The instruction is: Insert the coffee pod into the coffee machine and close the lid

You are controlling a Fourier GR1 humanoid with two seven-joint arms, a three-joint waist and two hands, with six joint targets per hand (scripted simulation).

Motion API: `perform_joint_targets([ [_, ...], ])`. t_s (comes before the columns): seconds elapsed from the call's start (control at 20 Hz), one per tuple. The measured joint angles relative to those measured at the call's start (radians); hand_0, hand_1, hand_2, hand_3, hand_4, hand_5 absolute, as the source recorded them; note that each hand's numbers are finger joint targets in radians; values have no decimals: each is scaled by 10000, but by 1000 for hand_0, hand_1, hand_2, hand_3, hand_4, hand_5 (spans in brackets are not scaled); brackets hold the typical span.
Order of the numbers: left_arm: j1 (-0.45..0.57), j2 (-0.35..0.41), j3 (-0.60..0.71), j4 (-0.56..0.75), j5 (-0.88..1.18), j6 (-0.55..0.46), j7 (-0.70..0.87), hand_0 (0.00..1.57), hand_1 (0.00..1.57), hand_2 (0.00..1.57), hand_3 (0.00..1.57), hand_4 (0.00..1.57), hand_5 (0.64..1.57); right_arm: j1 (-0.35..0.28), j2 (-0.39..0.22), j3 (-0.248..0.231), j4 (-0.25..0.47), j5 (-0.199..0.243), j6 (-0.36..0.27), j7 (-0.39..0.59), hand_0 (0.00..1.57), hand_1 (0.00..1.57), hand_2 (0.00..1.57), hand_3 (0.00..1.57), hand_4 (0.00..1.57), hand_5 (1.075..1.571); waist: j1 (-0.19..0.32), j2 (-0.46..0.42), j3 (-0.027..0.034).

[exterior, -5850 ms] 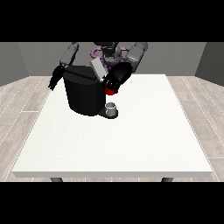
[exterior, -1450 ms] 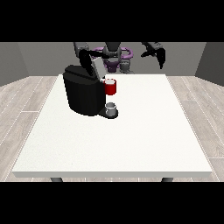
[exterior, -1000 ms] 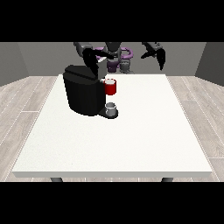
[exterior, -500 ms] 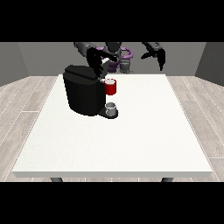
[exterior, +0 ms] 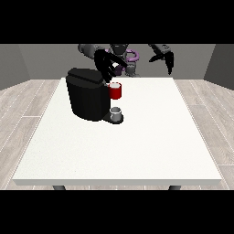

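Table (exterior: pixel 137 151): large, white; bears the machine at its far left part.
Coffee machine (exterior: pixel 86 96): black, upright, lid apparently still raised, though the dark body makes the seam hard to read.
Hand at the view's left (exterior: pixel 106 64): black, held just above and behind the machine's top right corner; fingers seem spread and pointing down, curled round nothing that shows.
Red thing at the machine (exterior: pixel 115 91): sits at the machine's front right, just below that hand.
Grey thing (exterior: pixel 116 113): small, cup-like, on the machine's base under the red thing; not the coffee pod.
Coffee pod: the red thing at the machine's front right.
Hand at the view's right (exterior: pixel 165 57): raised well apart from the machine, fingers hanging straight and relaxed, empty.
Step in hand (judgement): lid closing or checking.
Method advised: press flat fingers squarely down on the lid's front edge; keep clear of the red thing; keep the other hand away.
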Motion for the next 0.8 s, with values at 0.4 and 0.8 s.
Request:
perform_joint_targets([
  [0.4, -601, -64, -319, -66, 7, -269, -74, 0, 0, 0, 0, 399, 1571, -284, -732, -445, -981, 193, -140, 1844, 0, 0, 0, 0, 0, 1571, 956, 575, 111],
  [0.8, -1385, 85, -288, -131, 106, -461, -280, 0, 0, 0, 0, 352, 1571, -1990, -216, 198, -1360, 242, 70, -151, 0, 0, 0, 0, 0, 1571, 2137, 1671, -237],
])
